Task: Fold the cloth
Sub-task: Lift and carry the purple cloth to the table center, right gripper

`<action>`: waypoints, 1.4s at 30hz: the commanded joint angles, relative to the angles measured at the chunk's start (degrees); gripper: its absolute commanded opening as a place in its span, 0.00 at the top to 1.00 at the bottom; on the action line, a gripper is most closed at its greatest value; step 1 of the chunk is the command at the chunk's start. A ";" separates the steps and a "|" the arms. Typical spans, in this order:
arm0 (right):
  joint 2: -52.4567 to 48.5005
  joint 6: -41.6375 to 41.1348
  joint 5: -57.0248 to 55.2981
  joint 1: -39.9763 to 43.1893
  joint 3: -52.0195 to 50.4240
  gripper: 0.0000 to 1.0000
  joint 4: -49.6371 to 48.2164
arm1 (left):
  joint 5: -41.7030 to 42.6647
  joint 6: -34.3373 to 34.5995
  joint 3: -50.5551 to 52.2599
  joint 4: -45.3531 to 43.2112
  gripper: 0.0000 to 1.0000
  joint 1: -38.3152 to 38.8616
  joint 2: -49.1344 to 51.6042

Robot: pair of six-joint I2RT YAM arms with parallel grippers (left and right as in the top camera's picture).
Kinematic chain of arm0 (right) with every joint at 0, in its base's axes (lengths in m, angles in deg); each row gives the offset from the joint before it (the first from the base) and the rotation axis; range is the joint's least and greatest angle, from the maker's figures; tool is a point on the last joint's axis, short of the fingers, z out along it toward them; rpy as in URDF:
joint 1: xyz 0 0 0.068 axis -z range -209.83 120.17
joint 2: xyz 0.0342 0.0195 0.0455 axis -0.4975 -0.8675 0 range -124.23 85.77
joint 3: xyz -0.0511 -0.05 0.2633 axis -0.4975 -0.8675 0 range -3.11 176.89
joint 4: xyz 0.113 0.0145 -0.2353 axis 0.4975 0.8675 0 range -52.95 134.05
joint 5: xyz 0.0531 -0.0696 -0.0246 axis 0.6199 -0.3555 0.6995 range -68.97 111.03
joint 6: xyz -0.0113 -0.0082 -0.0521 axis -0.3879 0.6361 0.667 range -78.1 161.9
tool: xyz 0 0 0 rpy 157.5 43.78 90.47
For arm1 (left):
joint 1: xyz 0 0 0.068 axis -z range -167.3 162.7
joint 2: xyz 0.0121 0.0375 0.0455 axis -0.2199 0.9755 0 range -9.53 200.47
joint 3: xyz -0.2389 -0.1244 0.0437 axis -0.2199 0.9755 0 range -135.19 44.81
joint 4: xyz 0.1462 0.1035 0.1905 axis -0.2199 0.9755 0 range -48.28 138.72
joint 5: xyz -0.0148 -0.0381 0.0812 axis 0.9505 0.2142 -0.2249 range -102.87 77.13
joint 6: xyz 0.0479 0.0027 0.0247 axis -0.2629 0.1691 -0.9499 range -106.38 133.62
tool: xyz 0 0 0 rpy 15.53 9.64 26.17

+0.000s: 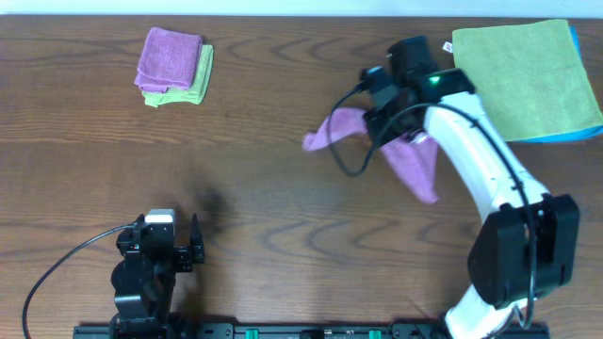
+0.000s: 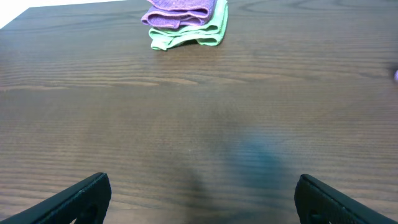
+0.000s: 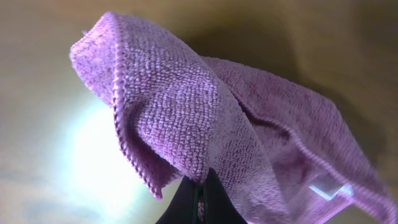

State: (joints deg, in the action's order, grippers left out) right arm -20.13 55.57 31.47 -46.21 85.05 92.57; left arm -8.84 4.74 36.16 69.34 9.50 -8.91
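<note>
A purple cloth (image 1: 410,160) hangs crumpled from my right gripper (image 1: 388,118), lifted above the table at centre right. In the right wrist view the cloth (image 3: 205,124) fills the frame and the dark fingers (image 3: 200,196) are pinched shut on its fold. My left gripper (image 2: 202,199) is open and empty, low over bare table at the front left; it also shows in the overhead view (image 1: 160,247).
A folded stack, purple cloth on green cloth (image 1: 172,66), lies at the back left, also in the left wrist view (image 2: 185,22). A green cloth (image 1: 523,75) lies flat over a blue one at the back right corner.
</note>
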 commanded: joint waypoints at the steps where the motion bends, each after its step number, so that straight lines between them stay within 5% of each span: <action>1: 2.36 0.79 6.73 -5.97 0.20 0.99 2.23 | -0.59 -0.55 0.81 0.46 0.05 0.24 -0.42; 8: 3.54 0.79 6.32 -17.66 0.20 0.99 2.10 | -0.59 -0.55 0.83 0.46 0.04 0.24 -0.42; 14: 3.02 0.79 0.31 -19.63 0.17 0.94 -4.24 | -0.59 -0.55 0.81 0.46 0.05 0.24 -0.42; 15: 2.64 0.76 -0.52 -19.34 0.17 0.70 -6.10 | -0.59 -0.55 0.81 0.46 0.04 0.24 -0.42; 16: 2.36 0.79 -1.70 -18.93 0.17 0.22 -8.48 | -0.59 -0.55 0.81 0.46 0.05 0.24 -0.42; 20: 2.08 0.74 -4.76 -17.53 0.17 0.09 -13.62 | -0.59 -0.55 0.81 0.46 0.05 0.24 -0.42; 27: 2.01 1.64 -4.09 -13.51 0.17 0.09 -9.07 | -0.59 -0.55 0.83 0.46 0.05 0.24 -0.42; 32: 1.29 14.29 4.46 -11.28 0.07 0.22 1.75 | -0.59 -0.55 0.81 0.46 0.05 0.24 -0.42; 42: -4.02 18.40 7.17 -12.61 -0.26 0.20 8.28 | -0.59 -0.55 0.81 0.46 0.05 0.24 -0.42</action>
State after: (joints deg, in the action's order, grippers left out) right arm -22.06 71.11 36.60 -58.04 84.96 100.44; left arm -8.84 4.71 36.16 69.34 9.50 -8.91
